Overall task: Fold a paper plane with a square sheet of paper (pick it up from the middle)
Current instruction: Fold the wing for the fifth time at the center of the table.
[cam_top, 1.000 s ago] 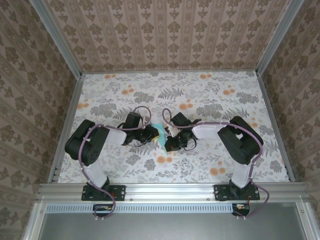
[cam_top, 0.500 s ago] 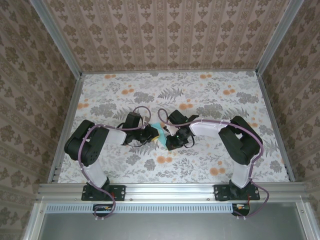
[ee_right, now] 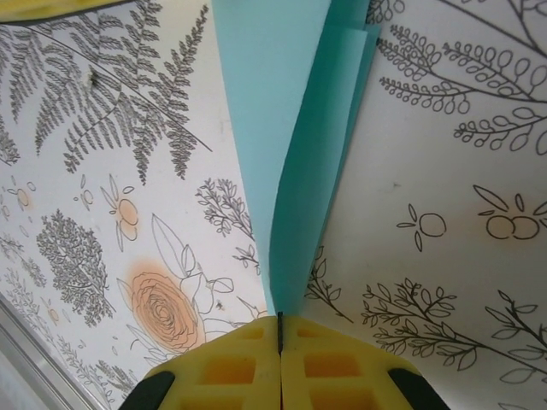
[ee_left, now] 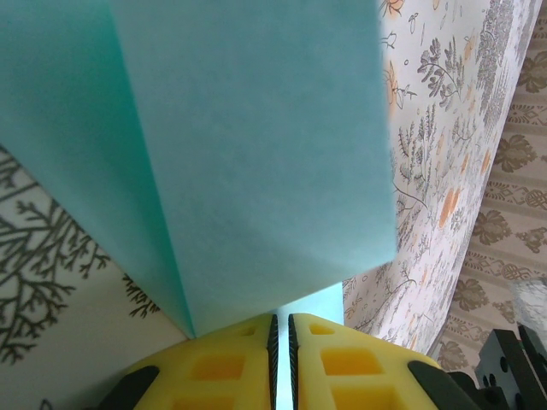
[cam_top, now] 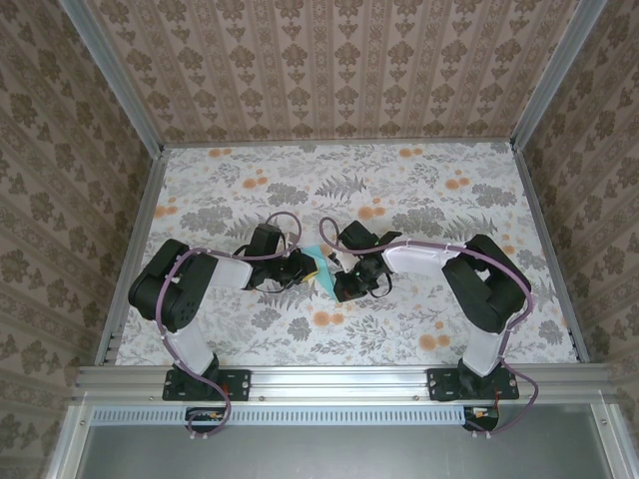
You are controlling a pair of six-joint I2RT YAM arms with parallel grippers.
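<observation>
Jaws first: on the left gripper (ee_left: 281, 329) the blocky yellow fingers (ee_left: 338, 352) are drawn almost together, just a hairline slit between them, and the paper (ee_left: 256, 154) runs straight down into that slit, so it is clamped. Over to the right gripper (ee_right: 279, 331), and it's the same story: yellow fingers pressed flat, a dark seam between, the paper's folded edge dropping right into it, pinched tight. That paper is thin, matte, smooth turquoise, folded into layers. From the left wrist it reads as one broad flat panel with a sharp crease down its left side and a darker flap beyond. From the right wrist it is two leaves closing into a narrow V that tapers to the jaws, with a small stepped corner up top. From above it is only a turquoise sliver near the middle of the table (cam_top: 419, 190), caught between the two black gripper heads. White table surface, grey ferns, orange blossoms. The grippers cover most of the paper's outline from above, both wrist views crop its far edges, and whether it touches the table I cannot tell.
</observation>
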